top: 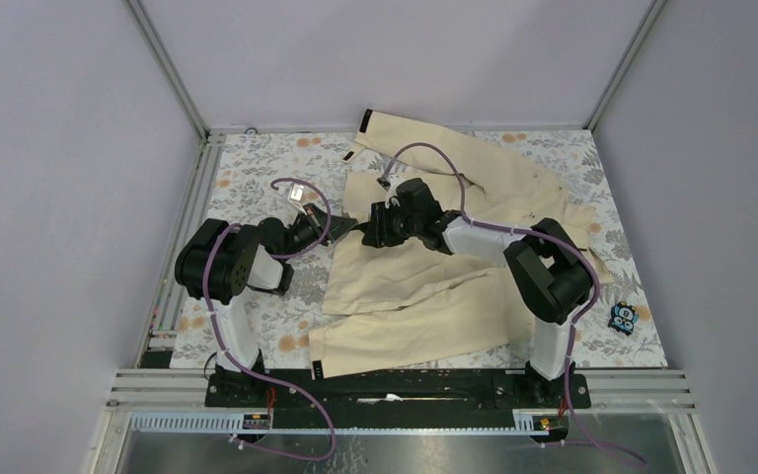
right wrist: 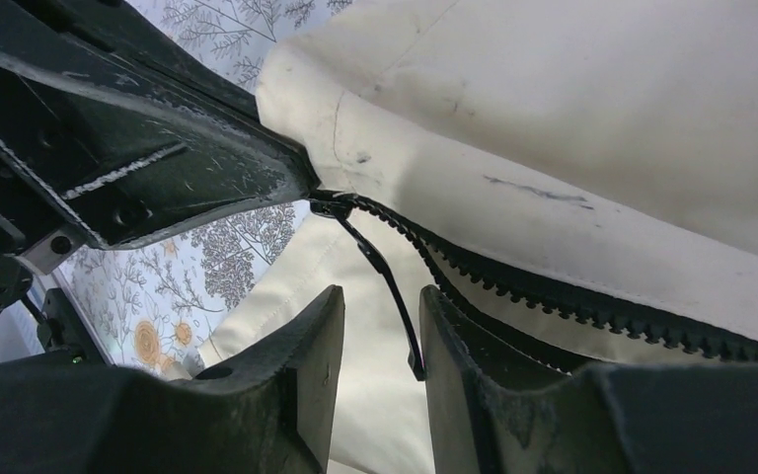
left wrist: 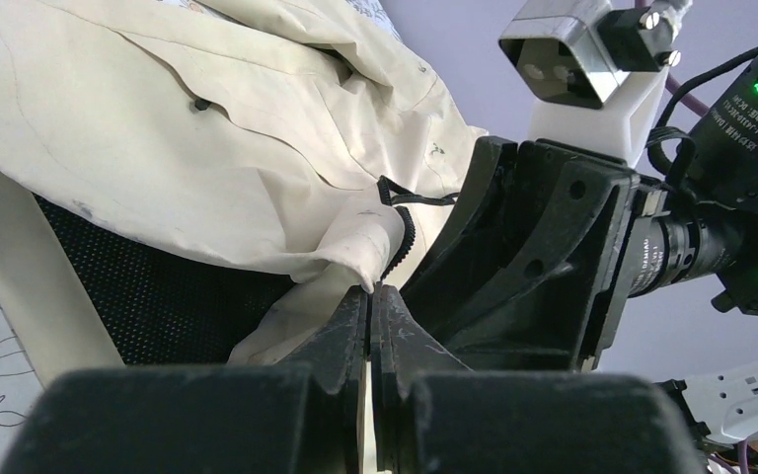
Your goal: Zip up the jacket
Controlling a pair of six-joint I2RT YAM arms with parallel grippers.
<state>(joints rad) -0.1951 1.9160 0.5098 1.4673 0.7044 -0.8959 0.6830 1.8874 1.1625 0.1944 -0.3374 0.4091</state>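
Note:
The cream jacket (top: 424, 286) lies spread over the floral table, its front open and the dark mesh lining (left wrist: 158, 286) showing. My left gripper (left wrist: 370, 293) is shut on a fabric corner of the jacket's front edge, next to the zipper's lower end. My right gripper (right wrist: 382, 301) faces it from the right, close by. Its jaws stand a little apart, and the thin black zipper pull (right wrist: 385, 272) hangs between them against the right finger (right wrist: 454, 346). The row of zipper teeth (right wrist: 572, 301) runs off to the right. In the top view both grippers meet at the jacket's left edge (top: 350, 232).
A floral cloth (top: 257, 178) covers the table. A small blue and black object (top: 624, 317) lies near the right edge. Metal frame rails (top: 173, 69) and grey walls close in the back and sides. A jacket sleeve (top: 395, 133) reaches the back edge.

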